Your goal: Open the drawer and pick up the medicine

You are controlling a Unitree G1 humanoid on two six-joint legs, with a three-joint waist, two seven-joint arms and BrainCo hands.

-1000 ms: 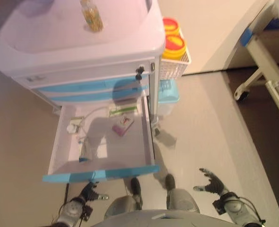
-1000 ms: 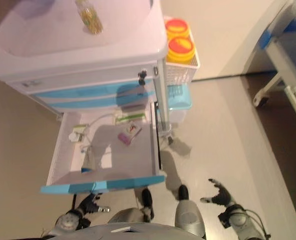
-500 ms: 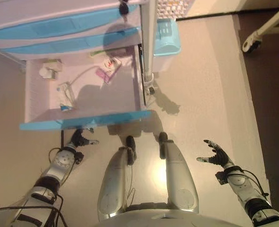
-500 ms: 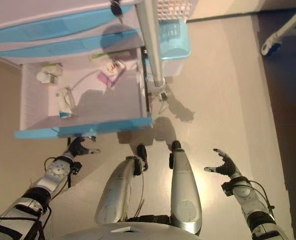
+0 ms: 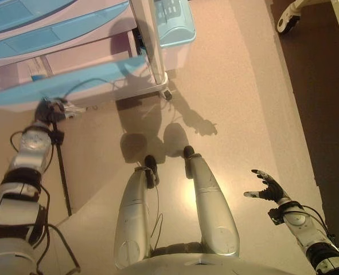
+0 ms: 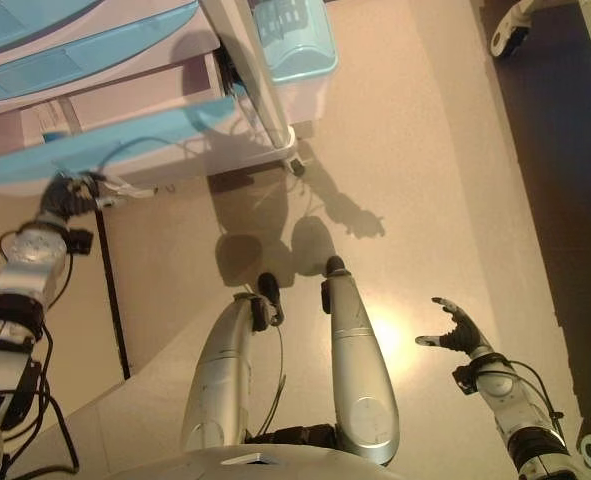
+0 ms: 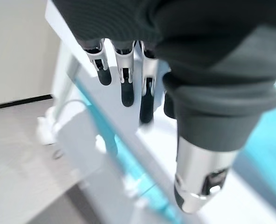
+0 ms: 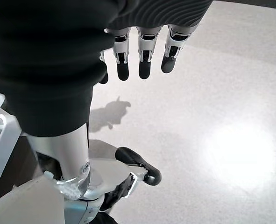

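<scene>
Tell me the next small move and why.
Probably push the blue drawer front shut with the left hand. The drawer is still partly open, the left hand sits just below its front with relaxed fingers holding nothing, and the right hand hangs open over the floor, far away.

I can read no text, label, number or sign anywhere in these views. The blue drawer fronts (image 5: pixel 49 26) of the cart at the far left carry no print that I can make out. The pale blue bin (image 5: pixel 175 20) beside the cart shows only a moulded pattern, not lettering. A small item (image 6: pixel 50 120) lying in the open drawer (image 5: pixel 60 83) is too small to read.
</scene>
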